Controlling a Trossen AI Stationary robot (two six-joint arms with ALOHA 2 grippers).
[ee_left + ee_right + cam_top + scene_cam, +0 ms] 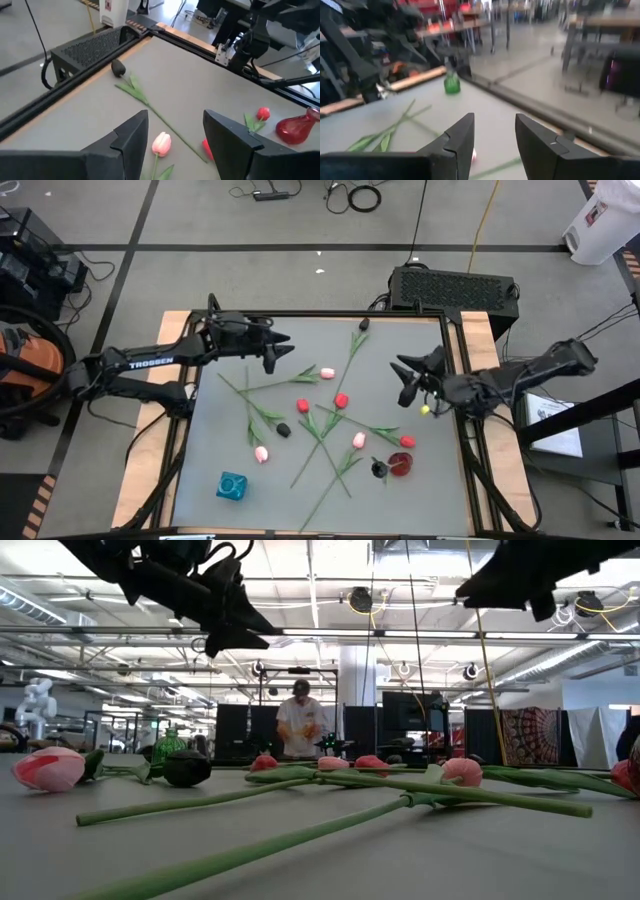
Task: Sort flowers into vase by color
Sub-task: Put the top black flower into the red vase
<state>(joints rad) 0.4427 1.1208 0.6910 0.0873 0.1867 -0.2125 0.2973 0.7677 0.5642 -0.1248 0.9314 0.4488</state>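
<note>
Tulips with green stems lie scattered flat on the grey table (210,430): pink heads (326,372) (261,453), red heads (341,400) (407,442), black heads (364,324) (283,430). A red vase (401,464) stands near right, a blue-green vase (232,485) near left. My left gripper (275,352) hovers open above the table's far left. In its wrist view a pink tulip (161,143) lies on the table beyond its fingers. My right gripper (405,375) hangs open over the right side, holding nothing.
A black box (455,288) sits just beyond the table's far right edge, and a dark raised frame (300,315) rims the table. Bare grey surface lies along the left side and the near edge. A person stands in the room behind (300,725).
</note>
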